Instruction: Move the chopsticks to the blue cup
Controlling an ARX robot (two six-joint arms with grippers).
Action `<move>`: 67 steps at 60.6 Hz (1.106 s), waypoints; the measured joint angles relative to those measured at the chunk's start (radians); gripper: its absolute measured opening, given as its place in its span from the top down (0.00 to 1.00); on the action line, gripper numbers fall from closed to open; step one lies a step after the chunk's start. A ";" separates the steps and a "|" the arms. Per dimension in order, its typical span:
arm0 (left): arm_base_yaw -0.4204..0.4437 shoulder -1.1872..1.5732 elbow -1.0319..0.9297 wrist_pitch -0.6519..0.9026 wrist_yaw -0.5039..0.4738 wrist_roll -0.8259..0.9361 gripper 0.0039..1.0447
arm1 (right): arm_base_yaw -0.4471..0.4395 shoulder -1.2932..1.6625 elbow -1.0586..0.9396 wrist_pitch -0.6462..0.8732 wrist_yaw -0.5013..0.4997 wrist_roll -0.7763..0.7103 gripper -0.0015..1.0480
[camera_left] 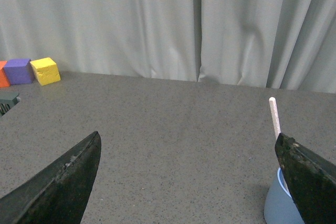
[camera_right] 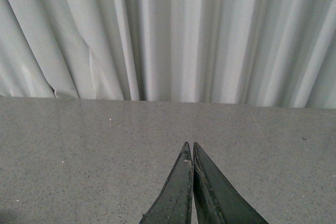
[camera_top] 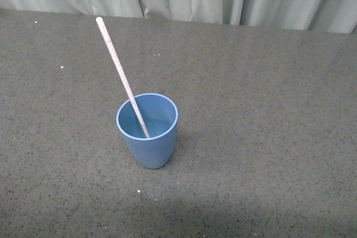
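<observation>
chopsticks (camera_top: 120, 71) in blue cup (camera_top: 148, 137), beside left gripper (camera_left: 189, 150)

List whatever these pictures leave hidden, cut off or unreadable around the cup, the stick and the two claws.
- Front view: the chopstick tip is hidden inside the blue cup by its wall; neither arm shows.
- Left wrist view: the cup is cut by the picture's edge and covered by one finger of the open left claw; the orange block is cut by the edge.
- Right wrist view: the shut right claw shows tips only; no cup or chopstick.
</observation>
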 joint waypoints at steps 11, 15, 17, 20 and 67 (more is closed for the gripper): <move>0.000 0.000 0.000 0.000 0.000 0.000 0.06 | 0.000 -0.069 0.000 -0.068 0.000 0.000 0.99; 0.000 0.000 0.000 0.000 0.000 0.000 0.06 | 0.000 -0.083 0.000 -0.083 0.000 0.000 0.99; 0.000 0.000 0.000 0.000 0.000 0.000 0.06 | 0.000 -0.090 0.000 -0.089 0.000 0.000 0.99; 0.000 0.000 0.000 0.000 0.000 0.000 0.06 | 0.000 -0.101 0.000 -0.101 0.000 0.000 0.99; 0.000 0.000 0.000 0.000 0.000 0.000 0.06 | 0.000 -0.274 0.001 -0.279 -0.002 -0.002 0.32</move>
